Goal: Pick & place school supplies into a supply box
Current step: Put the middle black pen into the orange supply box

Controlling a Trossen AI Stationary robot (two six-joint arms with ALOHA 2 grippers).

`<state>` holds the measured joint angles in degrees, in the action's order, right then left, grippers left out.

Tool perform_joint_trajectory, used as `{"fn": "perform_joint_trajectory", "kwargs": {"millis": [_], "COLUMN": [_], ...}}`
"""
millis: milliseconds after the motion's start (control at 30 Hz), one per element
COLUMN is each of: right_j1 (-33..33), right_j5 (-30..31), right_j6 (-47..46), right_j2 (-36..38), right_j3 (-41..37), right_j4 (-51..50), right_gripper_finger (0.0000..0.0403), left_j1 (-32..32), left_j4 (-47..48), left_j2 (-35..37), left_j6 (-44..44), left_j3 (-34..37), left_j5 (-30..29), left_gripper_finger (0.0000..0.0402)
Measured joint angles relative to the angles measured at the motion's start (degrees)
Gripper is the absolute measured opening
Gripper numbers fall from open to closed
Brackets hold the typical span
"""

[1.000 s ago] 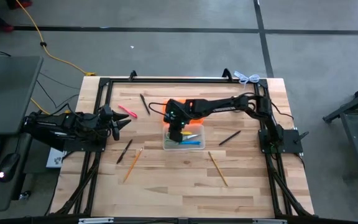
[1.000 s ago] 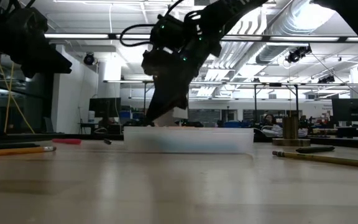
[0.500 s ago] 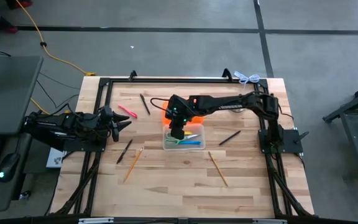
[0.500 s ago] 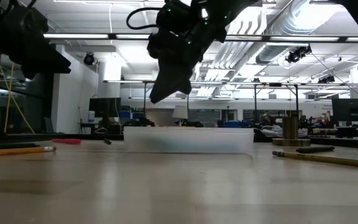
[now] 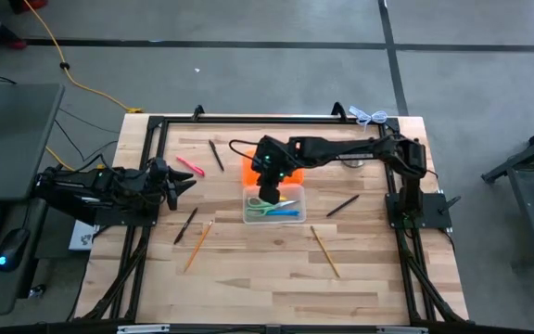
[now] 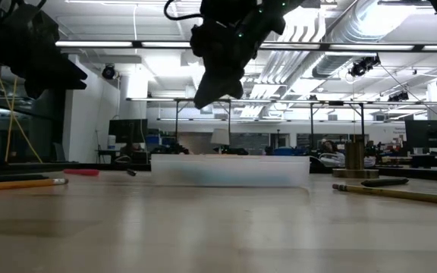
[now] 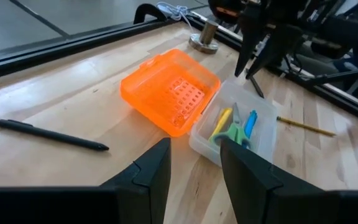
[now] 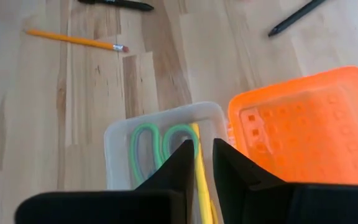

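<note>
Above the supply box at table centre, we found the right gripper nearly closed and empty. We judged the pencils and pens on the table light, stiff and slippery; grip them at mid-shaft. Left gripper waited, fingers apart

The scissors lie inside the supply box (lid open behind it), pencils scattered around.

Supply box: we count one, orange lid open.
Scissors: one, inside.
Pens or pencils inside: we see two.
Loose on the table: six.
Arms: two.
</note>
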<state>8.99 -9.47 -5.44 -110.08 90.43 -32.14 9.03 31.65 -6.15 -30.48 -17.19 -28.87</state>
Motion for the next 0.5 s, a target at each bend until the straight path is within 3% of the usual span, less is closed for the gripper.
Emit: {"fn": "perform_joint_trajectory", "kwargs": {"millis": [500], "right_j1": [-0.35], "right_j5": [-0.9], "right_j6": [-1.02], "right_j2": [4.59], "right_j3": [-0.07], "right_j4": [-13.71], "right_gripper_finger": [0.0025], "left_j1": [0.01], "left_j4": [0.27], "left_j2": [0.02], "left_j6": [0.19], "left_j3": [0.0], "left_j5": [-0.03], "left_gripper_finger": [0.017]}}
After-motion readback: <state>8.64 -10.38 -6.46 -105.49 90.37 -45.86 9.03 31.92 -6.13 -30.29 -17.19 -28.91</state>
